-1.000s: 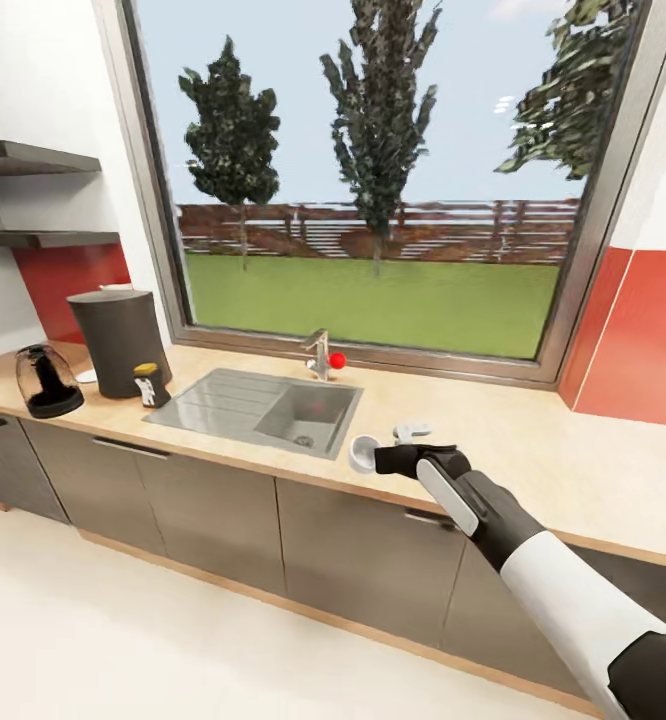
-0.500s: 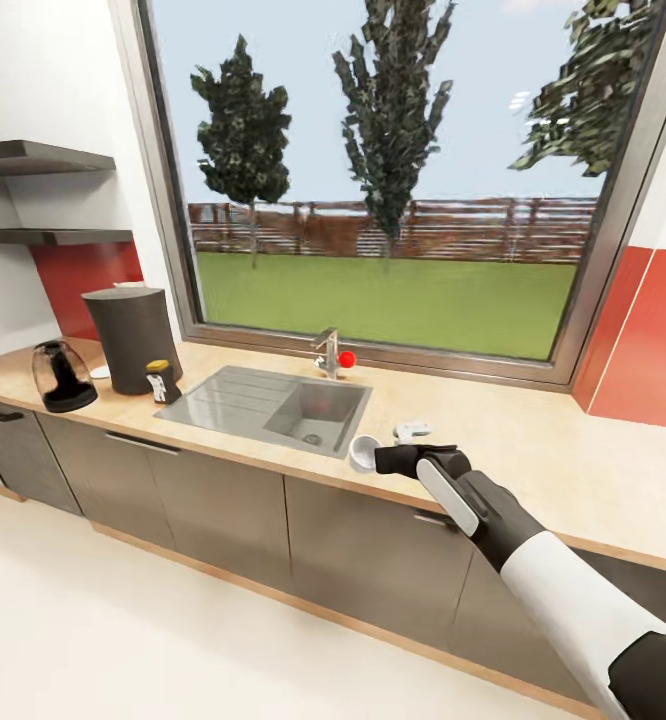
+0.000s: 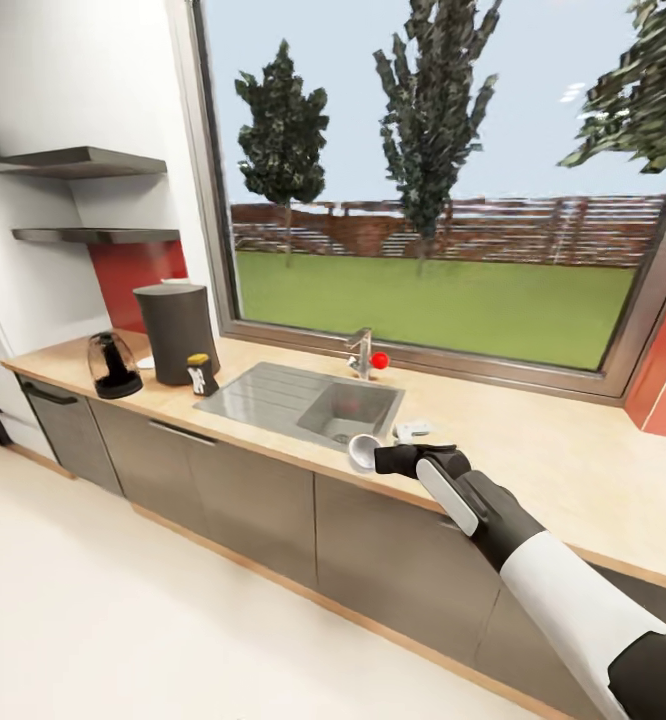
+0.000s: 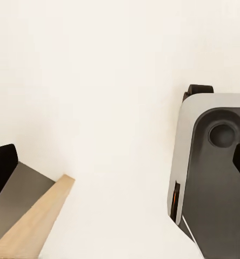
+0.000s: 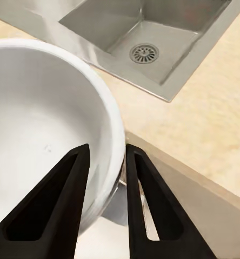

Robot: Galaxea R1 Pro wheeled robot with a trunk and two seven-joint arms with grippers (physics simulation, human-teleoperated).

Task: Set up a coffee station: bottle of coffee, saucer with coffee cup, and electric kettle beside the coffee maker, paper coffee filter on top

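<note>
My view has swung left; the cup (image 3: 363, 452) stays pinched in my right gripper (image 3: 385, 460), sink (image 5: 152, 38) just beyond it.

The bench (image 3: 533, 455) is light tan with a wood pattern, above dark grey cabinets (image 3: 243, 500). On it stand a dark grey coffee maker (image 3: 178, 332), a clear glass kettle (image 3: 112, 365) and a small dark bottle (image 3: 202, 374) with a yellow cap. The black right tool (image 3: 378, 459) carries a white cup (image 3: 362, 453). The sink (image 3: 303, 403) is steel grey.
</note>
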